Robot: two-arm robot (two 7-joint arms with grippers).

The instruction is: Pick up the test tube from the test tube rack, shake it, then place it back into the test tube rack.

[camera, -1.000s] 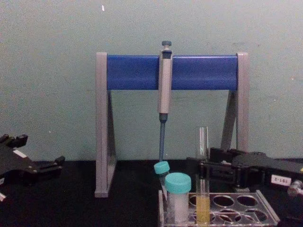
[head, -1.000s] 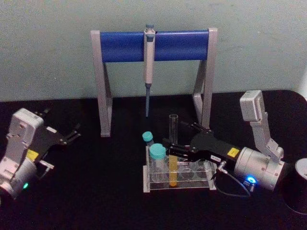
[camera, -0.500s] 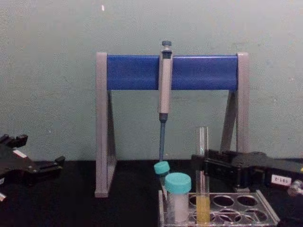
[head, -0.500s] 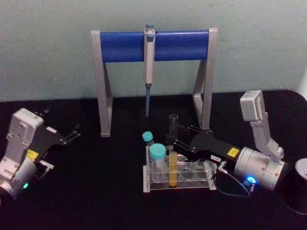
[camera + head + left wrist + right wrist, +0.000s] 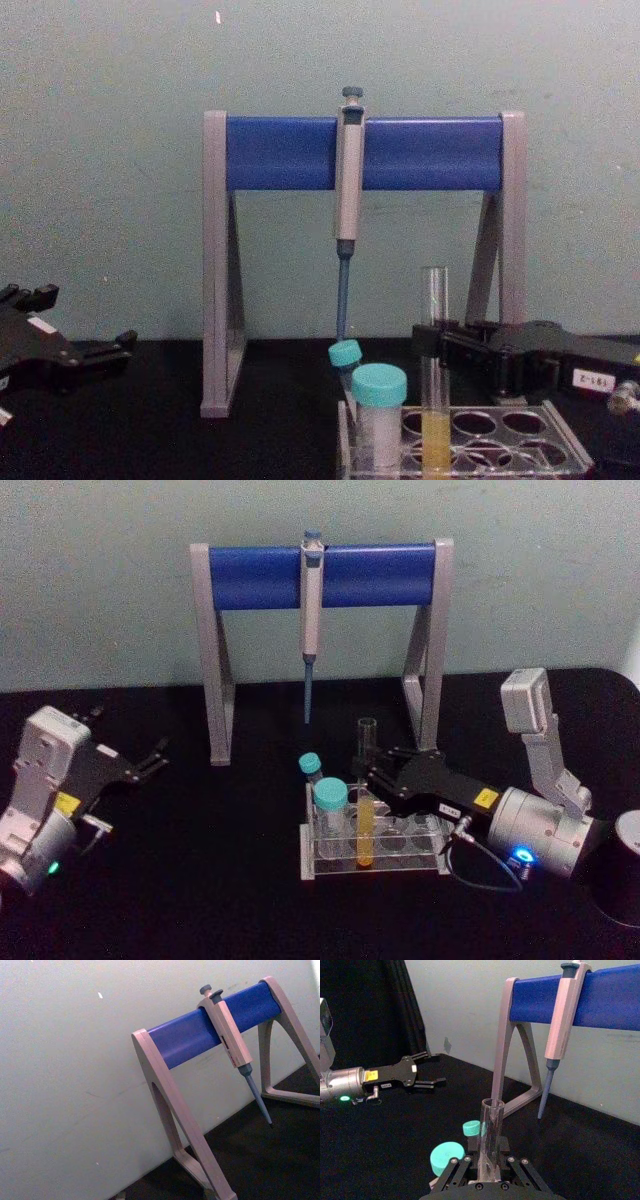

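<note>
The test tube (image 5: 365,830), tall clear glass with yellow liquid at the bottom, stands in a front hole of the clear test tube rack (image 5: 425,868) and is about upright. My right gripper (image 5: 369,772) reaches in from the right, and its fingers close on the bare glass above the rack. The right wrist view shows the test tube (image 5: 490,1135) rising from between the jaws of that gripper (image 5: 490,1172). In the chest view the test tube (image 5: 435,300) sits at the tip of the right gripper (image 5: 428,345), above the rack (image 5: 562,442). My left gripper (image 5: 157,756) rests open at the far left.
Two teal-capped tubes (image 5: 329,798) (image 5: 310,765) stand at the rack's left end. Behind it is a grey-legged stand with a blue crossbar (image 5: 260,575), and a grey pipette (image 5: 311,610) hangs from the bar. A black cylinder (image 5: 625,875) sits at the right edge.
The right gripper's wide jaws narrowed onto the test tube. The tube shifted slightly right with the rack and is still upright. The left arm has not moved.
</note>
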